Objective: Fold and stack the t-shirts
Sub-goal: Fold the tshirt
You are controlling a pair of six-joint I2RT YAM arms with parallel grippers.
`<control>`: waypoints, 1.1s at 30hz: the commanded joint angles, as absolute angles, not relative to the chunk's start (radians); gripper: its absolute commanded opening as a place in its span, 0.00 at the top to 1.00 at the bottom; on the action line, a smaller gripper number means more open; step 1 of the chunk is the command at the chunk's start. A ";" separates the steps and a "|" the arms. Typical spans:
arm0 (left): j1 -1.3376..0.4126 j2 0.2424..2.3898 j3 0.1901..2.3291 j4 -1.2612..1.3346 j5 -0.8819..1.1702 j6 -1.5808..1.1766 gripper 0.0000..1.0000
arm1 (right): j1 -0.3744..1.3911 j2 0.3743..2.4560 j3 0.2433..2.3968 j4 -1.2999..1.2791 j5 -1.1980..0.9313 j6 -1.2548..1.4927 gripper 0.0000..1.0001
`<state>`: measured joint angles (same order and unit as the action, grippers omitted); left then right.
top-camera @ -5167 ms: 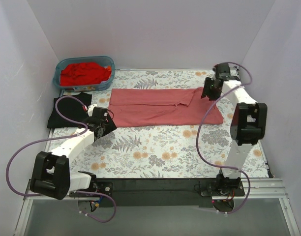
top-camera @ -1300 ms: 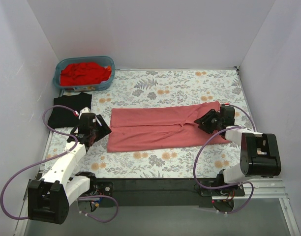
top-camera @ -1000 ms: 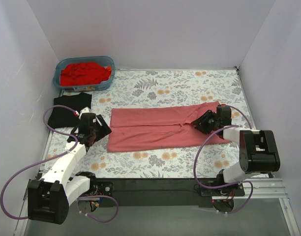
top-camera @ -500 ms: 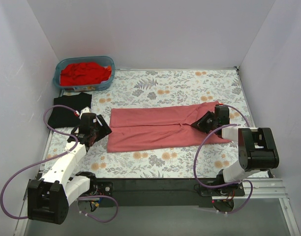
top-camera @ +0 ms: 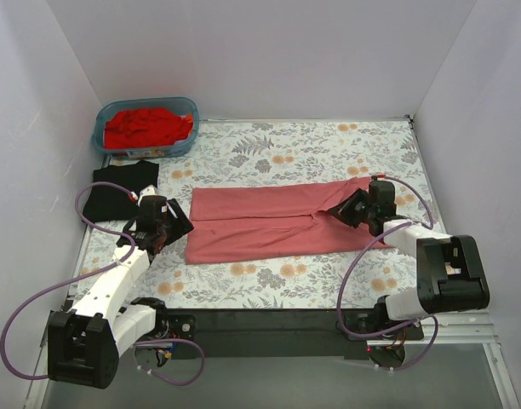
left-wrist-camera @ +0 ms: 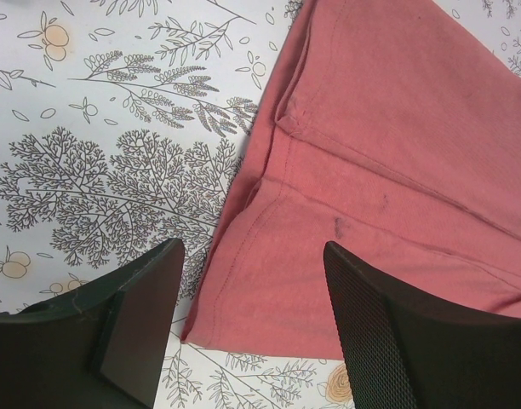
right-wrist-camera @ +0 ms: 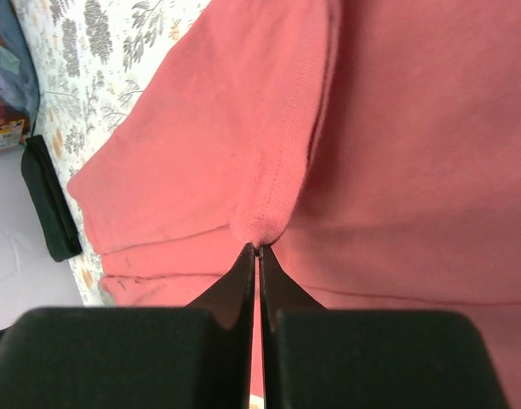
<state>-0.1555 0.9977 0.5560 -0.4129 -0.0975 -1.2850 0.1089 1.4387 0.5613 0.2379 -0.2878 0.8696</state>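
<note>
A salmon-pink t-shirt lies folded lengthwise across the middle of the table. My right gripper sits at its right end, shut, and pinches a ridge of pink cloth at the tips. My left gripper hangs open just off the shirt's left end; in the left wrist view the shirt's hemmed corner lies between the fingers, untouched. A folded black t-shirt rests at the left edge. Red t-shirts fill a bin at the back left.
The blue plastic bin stands in the back left corner. A floral cover spreads over the table. White walls close in the left, back and right sides. The black shirt shows at the far end in the right wrist view.
The right gripper has closed on a fold of the pink shirt and moved toward the front. The left arm has not moved.
</note>
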 commanded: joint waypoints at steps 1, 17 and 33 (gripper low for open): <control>-0.163 0.976 0.561 -0.394 -0.121 -1.270 0.35 | 0.144 1.378 0.529 0.242 -0.220 0.923 0.99; -0.164 0.982 0.560 -0.393 -0.117 -1.269 0.35 | 0.258 1.347 0.503 0.176 -0.074 0.971 0.84; -0.172 1.006 0.558 -0.376 -0.081 -1.249 0.35 | -0.176 1.400 0.765 0.087 -0.365 0.433 0.64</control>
